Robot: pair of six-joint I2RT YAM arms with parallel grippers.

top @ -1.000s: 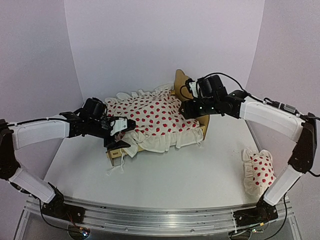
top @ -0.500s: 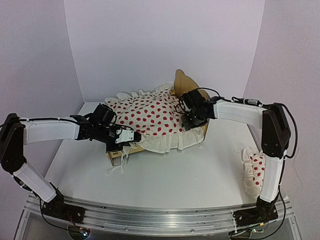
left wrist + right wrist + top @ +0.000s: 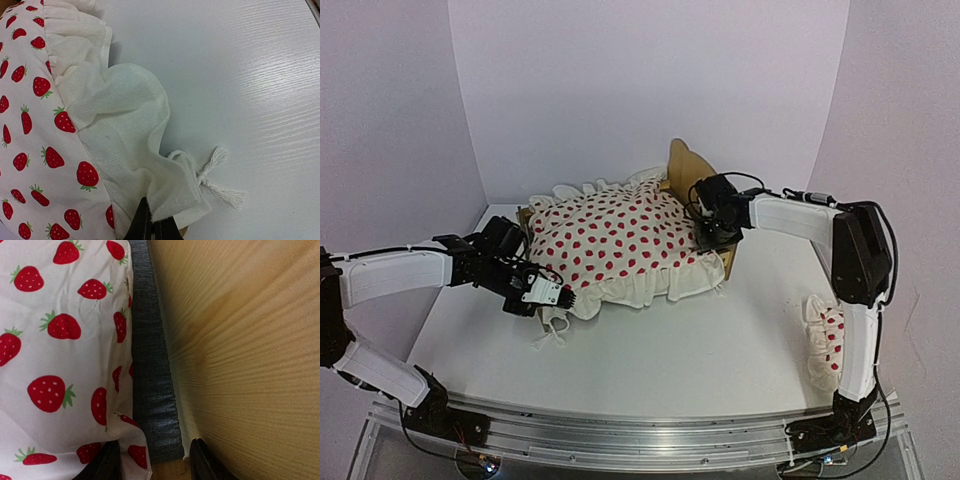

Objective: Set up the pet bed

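The pet bed (image 3: 681,162) stands mid-table, and only its plywood headboard, right end and parts of its left end show. The strawberry-print duvet (image 3: 610,240) covers the rest. My left gripper (image 3: 563,298) is at the duvet's near-left corner. In the left wrist view the gripper (image 3: 152,227) is shut on the white ruffle (image 3: 125,110), beside a tasselled cord (image 3: 220,180). My right gripper (image 3: 712,238) is down at the headboard end. Its fingers (image 3: 155,462) stand apart against the headboard (image 3: 240,340). The duvet edge (image 3: 60,340) and the grey base edge (image 3: 150,365) fill the gap between them.
A small strawberry-print pillow (image 3: 830,345) lies at the right edge of the white table (image 3: 700,350), behind the right arm's lower link. The pale walls stand close on three sides.
My left gripper shut on the ruffle corner and drew it toward the near left, so the duvet now hides the near side rail. My right gripper dropped beside the headboard and its jaws narrowed.
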